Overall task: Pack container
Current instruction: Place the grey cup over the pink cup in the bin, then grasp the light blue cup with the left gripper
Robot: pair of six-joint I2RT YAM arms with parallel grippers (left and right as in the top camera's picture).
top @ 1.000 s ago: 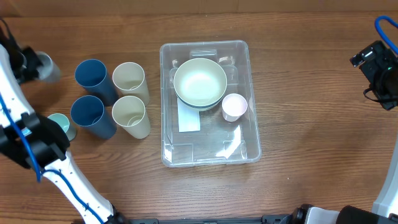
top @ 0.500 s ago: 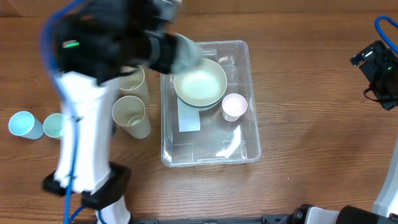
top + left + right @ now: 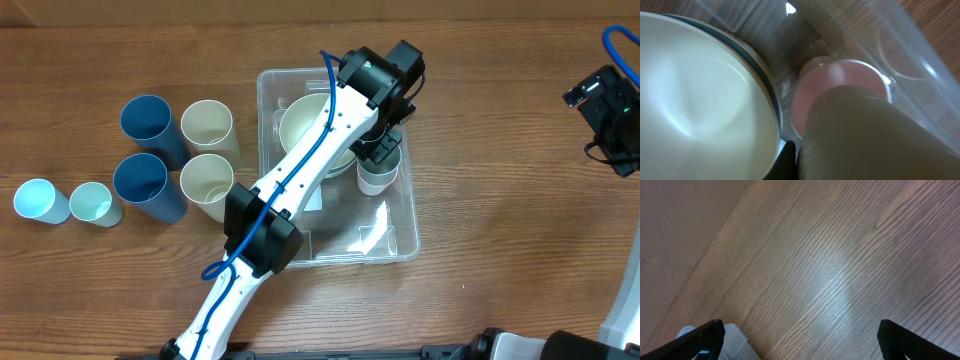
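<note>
Left jaws are pressed together on a grey cup (image 3: 865, 135), as far as my wrist view lets me judge. The cup fills the lower corner close to the lens, and one dark finger shows beside it. I hold it over the pink cup (image 3: 840, 80), which stands in the container (image 3: 365, 235) near the right wall, just beside the bowl (image 3: 300, 128).

From above, the grey cup hides the pink one almost fully, so I judge that I am nesting one in the other. Whether it already sits inside, I cannot tell. The reason is room: a cup inside a cup takes only one place. The bowl follows the same idea, because a dark blue rim shows under its cream edge, so it seems to rest in a second bowl. Both bowl and cups are in the far half of the container. The near half has bare floor, good for what is not yet packed.

The container lies in the middle of the surface (image 3: 480, 300). To its left wait two blue cups (image 3: 148, 125), two cream cups (image 3: 208, 128) and two small pale cups (image 3: 38, 200), all mouth up and within reach of my left arm.

Right jaws are spread wide with nothing between them, over bare wood and well apart from the container. I think this arm is parked there so that it does not cross the left one.
</note>
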